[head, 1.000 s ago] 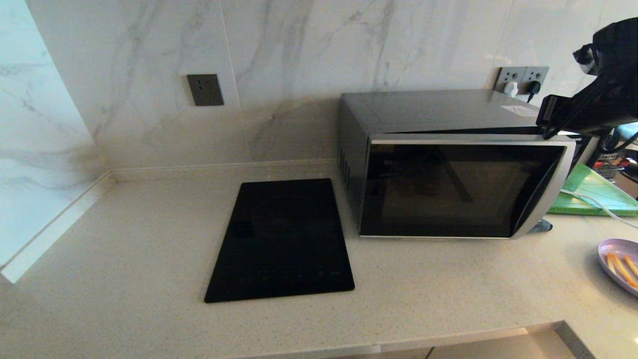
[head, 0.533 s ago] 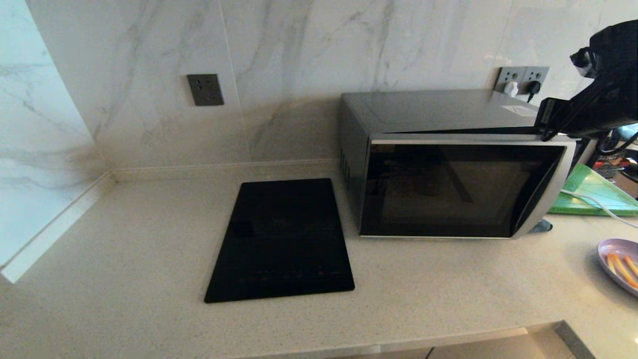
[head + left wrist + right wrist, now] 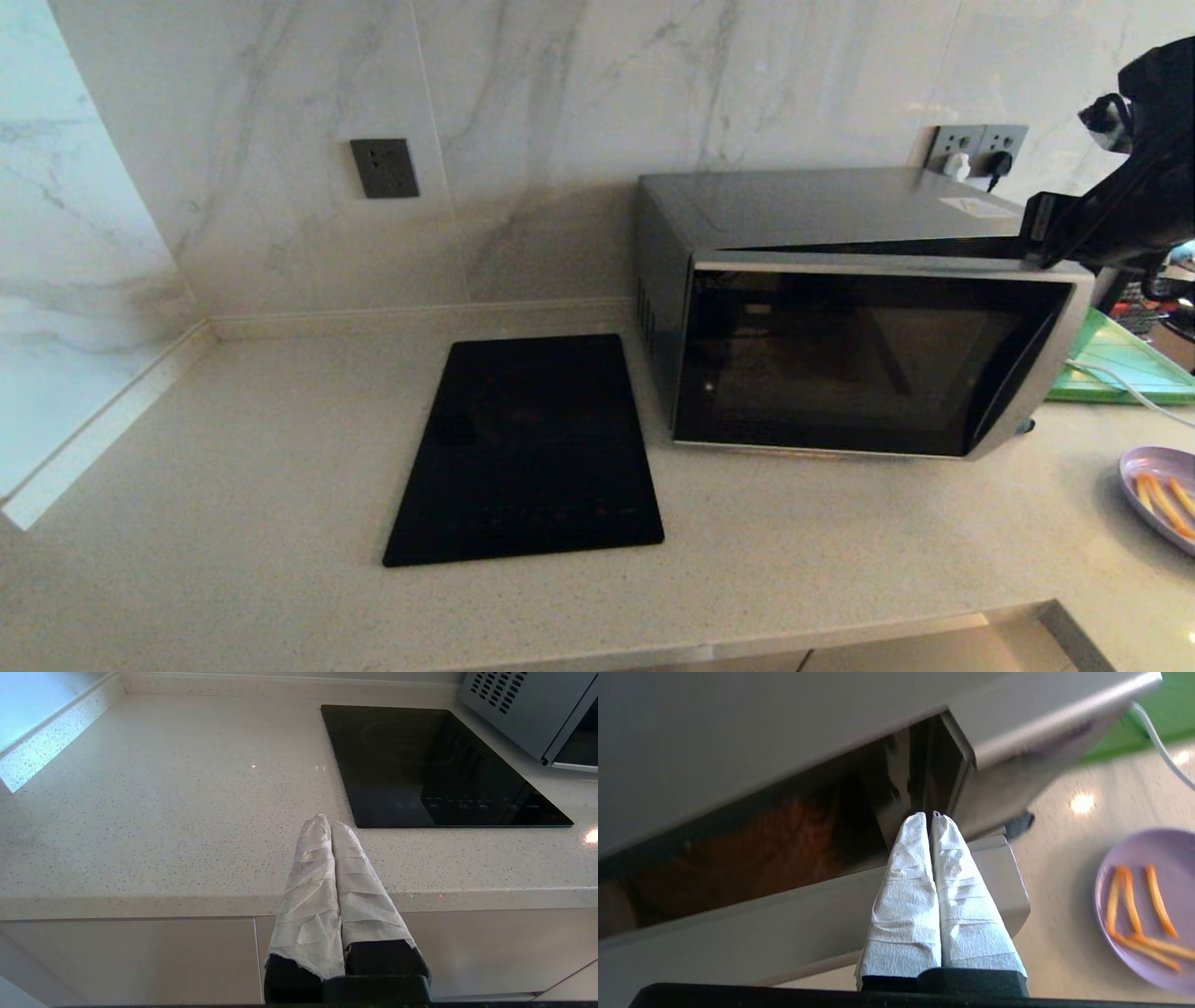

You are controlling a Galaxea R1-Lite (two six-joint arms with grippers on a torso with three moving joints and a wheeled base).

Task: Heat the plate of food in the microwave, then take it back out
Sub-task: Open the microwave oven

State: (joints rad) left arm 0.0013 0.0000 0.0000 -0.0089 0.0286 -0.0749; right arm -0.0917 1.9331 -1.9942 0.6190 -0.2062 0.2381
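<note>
Tool (image 3: 930,815) at microwave (image 3: 840,215) door gap

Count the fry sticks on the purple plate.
5 fries show in the right wrist view, on the plate of food: three upright side by side, two lying across its lower part. The plate runs off the picture's edge, so more may be hidden.

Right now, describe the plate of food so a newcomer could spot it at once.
Start at the microwave against the back wall, its door ajar. On the counter in front of it and off to its right, at the head view's right edge, sits the plate. It is small, round and lavender, holding orange sticks, unlike the flat green board behind it.
</note>
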